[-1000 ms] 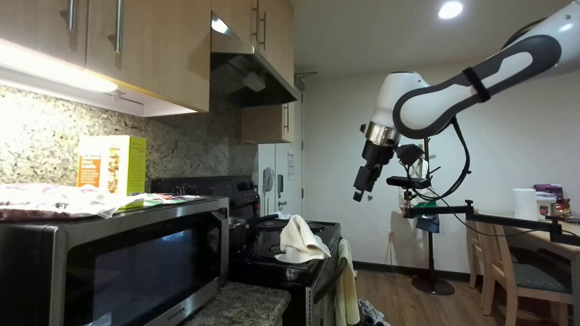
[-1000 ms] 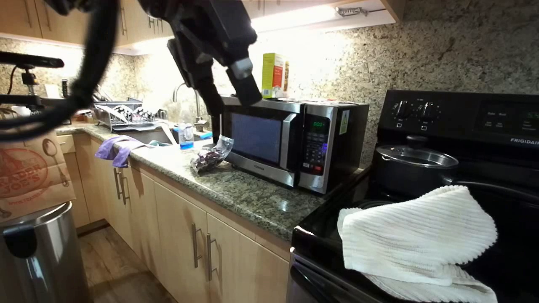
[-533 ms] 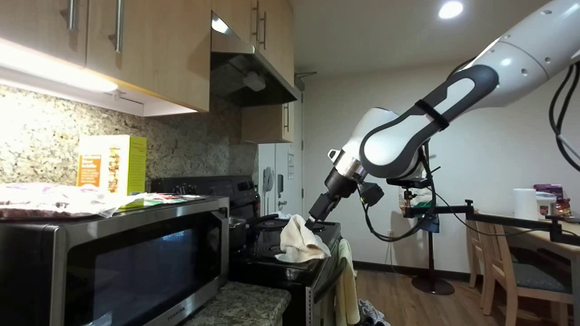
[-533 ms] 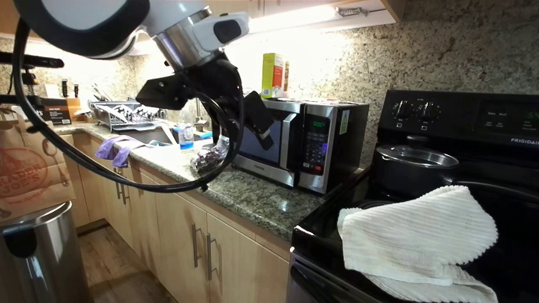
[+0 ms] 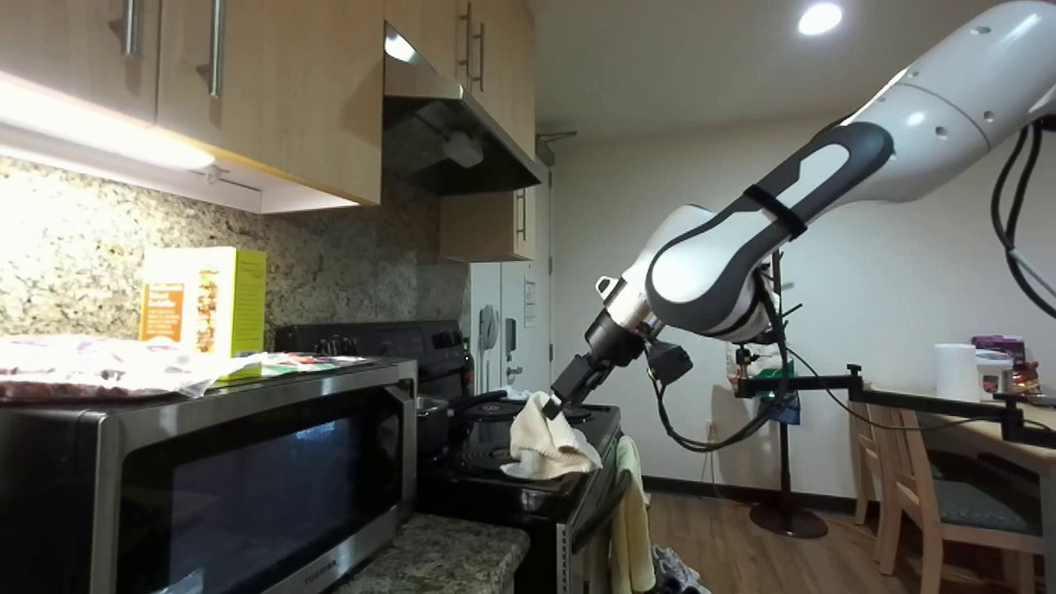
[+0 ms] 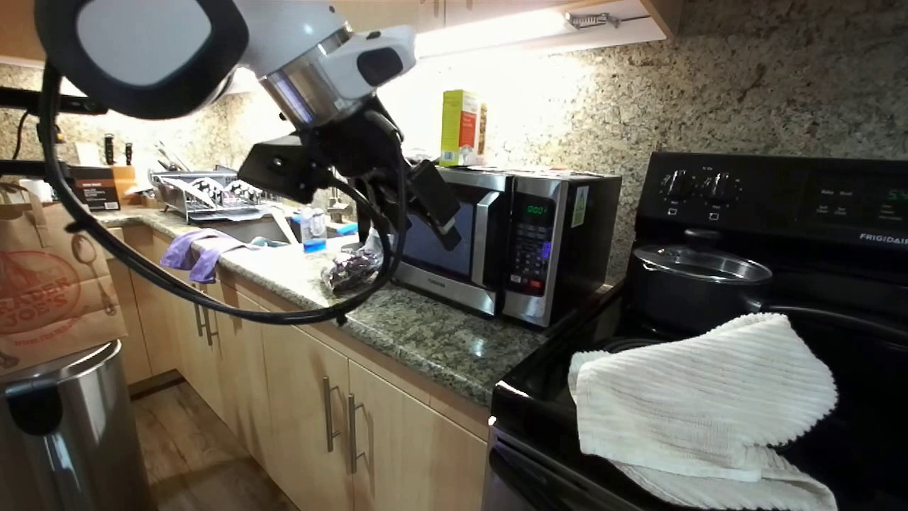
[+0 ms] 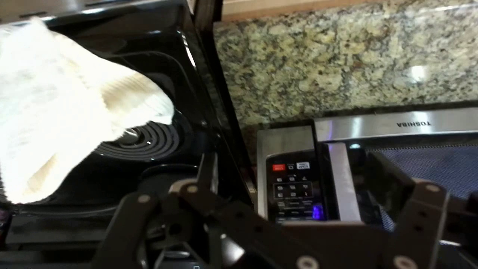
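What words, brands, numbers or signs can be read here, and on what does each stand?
"TOSHIBA": microwave
"FRIGIDAI", cut off: range control panel
"RADER JOE'S", cut off: paper grocery bag
"000" or "0:00", blurred: microwave display
Too small or blurred: microwave keypad, side sticker, range clock, bag's lower line, yellow-green food box, door notice, carton.

Overexposed towel, jaws perhaps blurred

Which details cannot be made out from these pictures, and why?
Microwave: in all views, inside hidden by the dark door.
Gripper: in the wrist view, one finger blurred.
White towel: in the wrist view, cut off by the left edge.
Shiny bag: in an exterior view, partly behind the cable.
Pot: in an exterior view, contents unclear beneath its reflecting lid.
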`<state>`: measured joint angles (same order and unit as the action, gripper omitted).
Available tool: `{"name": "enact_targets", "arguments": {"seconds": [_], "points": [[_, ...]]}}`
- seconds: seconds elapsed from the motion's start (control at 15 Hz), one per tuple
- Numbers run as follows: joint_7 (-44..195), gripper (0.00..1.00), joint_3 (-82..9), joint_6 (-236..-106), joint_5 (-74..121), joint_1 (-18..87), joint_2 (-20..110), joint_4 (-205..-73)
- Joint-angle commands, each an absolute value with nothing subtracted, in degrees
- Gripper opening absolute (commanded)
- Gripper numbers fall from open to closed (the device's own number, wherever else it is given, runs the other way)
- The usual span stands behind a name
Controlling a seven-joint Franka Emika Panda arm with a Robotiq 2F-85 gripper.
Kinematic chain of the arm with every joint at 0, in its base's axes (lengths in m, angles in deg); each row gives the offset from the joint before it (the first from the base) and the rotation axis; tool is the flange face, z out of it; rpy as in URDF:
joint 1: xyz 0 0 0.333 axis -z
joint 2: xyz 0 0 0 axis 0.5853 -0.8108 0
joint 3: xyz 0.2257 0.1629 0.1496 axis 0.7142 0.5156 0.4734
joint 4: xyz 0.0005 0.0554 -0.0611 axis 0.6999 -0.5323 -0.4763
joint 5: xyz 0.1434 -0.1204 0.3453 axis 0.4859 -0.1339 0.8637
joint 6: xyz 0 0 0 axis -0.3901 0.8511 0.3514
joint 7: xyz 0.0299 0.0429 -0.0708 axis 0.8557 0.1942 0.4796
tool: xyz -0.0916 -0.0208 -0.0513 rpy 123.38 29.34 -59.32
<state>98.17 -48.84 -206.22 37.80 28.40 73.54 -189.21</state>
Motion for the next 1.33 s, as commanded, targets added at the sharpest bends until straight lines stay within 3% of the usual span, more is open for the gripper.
{"name": "enact_targets", "arguments": {"seconds": [0.0,0.27,0.33,0.67,1.27], "points": [[108.7,1.00,-55.3,-217.6,53.6,12.8,68.7,-188.0],[119.4,1.00,-63.0,-217.8,64.5,-2.9,66.7,-182.5],[113.5,1.00,-59.6,-219.0,60.5,1.3,67.5,-185.3],[117.6,1.00,-63.1,-219.6,63.5,-3.9,67.3,-182.8],[135.2,1.00,-76.3,-218.6,74.3,-19.2,63.2,-175.7]]}}
